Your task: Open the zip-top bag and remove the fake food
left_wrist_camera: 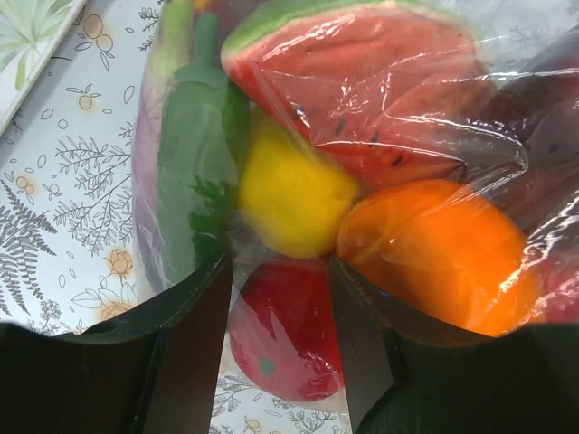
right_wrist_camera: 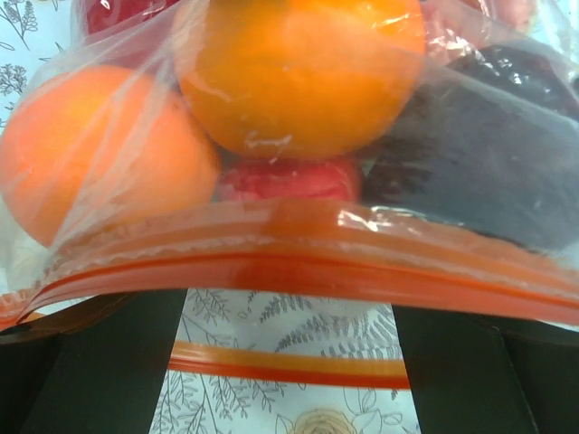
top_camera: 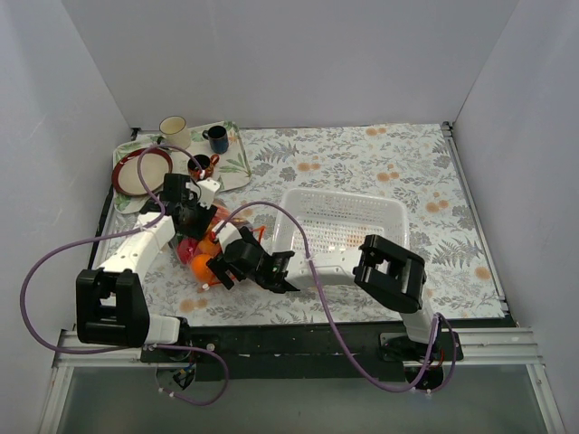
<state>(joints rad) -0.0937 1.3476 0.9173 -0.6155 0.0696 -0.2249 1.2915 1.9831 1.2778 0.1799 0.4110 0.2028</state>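
The zip-top bag (top_camera: 204, 250) lies on the floral cloth between both grippers, packed with fake food. Through its clear plastic the left wrist view shows a watermelon slice (left_wrist_camera: 362, 72), a green vegetable (left_wrist_camera: 194, 163), a yellow fruit (left_wrist_camera: 294, 194), an orange (left_wrist_camera: 434, 253) and a red fruit (left_wrist_camera: 285, 330). My left gripper (left_wrist_camera: 279, 268) is closing on the bag, not yet pinching that red fruit through the plastic. At the bag's mouth, my right gripper (right_wrist_camera: 289, 312) stands open. The upper zipper strip (right_wrist_camera: 289, 262) lies across its fingers, and the lower strip (right_wrist_camera: 289, 366) sits apart from it on the cloth.
A white mesh basket (top_camera: 398, 212) stands just right of the bag, beside the right arm. At the back left, a tray (top_camera: 233, 165) carries a red-rimmed plate (top_camera: 140, 170) and three mugs (top_camera: 174, 129). White walls enclose the table.
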